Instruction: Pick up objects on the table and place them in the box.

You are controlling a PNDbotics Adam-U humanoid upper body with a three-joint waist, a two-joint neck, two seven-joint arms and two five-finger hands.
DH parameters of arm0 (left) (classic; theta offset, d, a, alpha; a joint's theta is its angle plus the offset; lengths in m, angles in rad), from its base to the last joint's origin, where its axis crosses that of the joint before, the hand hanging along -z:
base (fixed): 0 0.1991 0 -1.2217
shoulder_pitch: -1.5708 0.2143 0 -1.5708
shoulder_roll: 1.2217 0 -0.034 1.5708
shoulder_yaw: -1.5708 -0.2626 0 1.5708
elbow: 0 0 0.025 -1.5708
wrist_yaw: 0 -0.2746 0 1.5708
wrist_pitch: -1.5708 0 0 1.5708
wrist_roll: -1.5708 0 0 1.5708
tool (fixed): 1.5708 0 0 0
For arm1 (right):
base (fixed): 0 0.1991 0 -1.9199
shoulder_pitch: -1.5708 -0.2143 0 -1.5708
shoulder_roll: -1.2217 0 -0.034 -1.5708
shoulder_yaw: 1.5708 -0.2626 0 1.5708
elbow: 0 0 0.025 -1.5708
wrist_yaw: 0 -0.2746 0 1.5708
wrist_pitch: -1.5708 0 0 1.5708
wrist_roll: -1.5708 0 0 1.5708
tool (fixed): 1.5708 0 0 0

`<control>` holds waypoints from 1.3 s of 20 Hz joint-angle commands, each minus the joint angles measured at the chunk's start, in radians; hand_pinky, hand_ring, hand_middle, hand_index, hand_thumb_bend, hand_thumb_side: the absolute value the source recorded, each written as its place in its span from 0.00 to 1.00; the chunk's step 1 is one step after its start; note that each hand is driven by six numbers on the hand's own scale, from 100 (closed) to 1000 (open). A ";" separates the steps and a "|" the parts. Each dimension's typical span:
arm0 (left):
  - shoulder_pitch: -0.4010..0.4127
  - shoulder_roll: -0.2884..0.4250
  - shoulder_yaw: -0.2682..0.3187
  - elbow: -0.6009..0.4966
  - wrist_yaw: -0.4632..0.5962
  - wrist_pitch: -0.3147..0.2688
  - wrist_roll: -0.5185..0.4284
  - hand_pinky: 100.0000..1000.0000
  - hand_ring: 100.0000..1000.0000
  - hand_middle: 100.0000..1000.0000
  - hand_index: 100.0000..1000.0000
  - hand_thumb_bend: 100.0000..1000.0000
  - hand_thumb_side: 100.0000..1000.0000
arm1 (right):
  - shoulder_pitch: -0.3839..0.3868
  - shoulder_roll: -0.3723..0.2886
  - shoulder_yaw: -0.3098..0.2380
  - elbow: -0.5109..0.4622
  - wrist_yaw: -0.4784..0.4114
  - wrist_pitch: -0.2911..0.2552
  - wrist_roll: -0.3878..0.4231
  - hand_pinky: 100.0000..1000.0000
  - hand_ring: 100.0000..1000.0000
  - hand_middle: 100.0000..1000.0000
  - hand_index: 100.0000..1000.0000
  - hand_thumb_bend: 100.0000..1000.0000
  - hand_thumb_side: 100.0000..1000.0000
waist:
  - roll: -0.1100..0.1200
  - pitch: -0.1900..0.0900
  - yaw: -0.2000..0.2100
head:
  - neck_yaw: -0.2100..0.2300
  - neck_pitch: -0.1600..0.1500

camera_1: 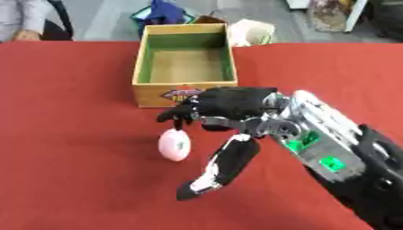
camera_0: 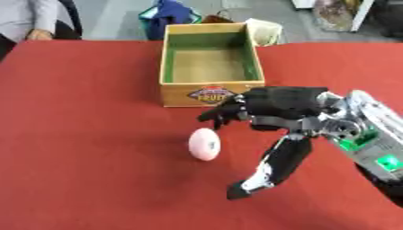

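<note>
A pale pink round object [camera_0: 204, 143] lies on the red table [camera_0: 87, 134], in front of the box. The wooden box [camera_0: 210, 63] with a green inner lining stands at the back middle, with nothing visible inside it; a fruit label [camera_0: 211, 94] is on its front wall. My right hand [camera_0: 275, 108] comes in from the right and hovers just right of and above the pink object. Its fingers [camera_0: 220, 112] are spread and bent downward over the object, the thumb [camera_0: 267, 173] stretched toward the near side. It holds nothing. My left hand is out of view.
A person's hand and sleeve [camera_0: 35, 31] rest at the far left edge of the table. Bags and clutter [camera_0: 169, 13] lie behind the box, off the table.
</note>
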 commanded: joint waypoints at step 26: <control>-0.004 0.008 -0.009 -0.020 0.011 0.002 -0.019 0.30 0.24 0.29 0.44 0.00 0.40 | -0.083 0.125 0.007 0.241 0.239 0.149 -0.019 0.66 0.78 0.77 0.97 0.51 0.63 | 0.006 -0.001 0.023 | -0.008 -0.014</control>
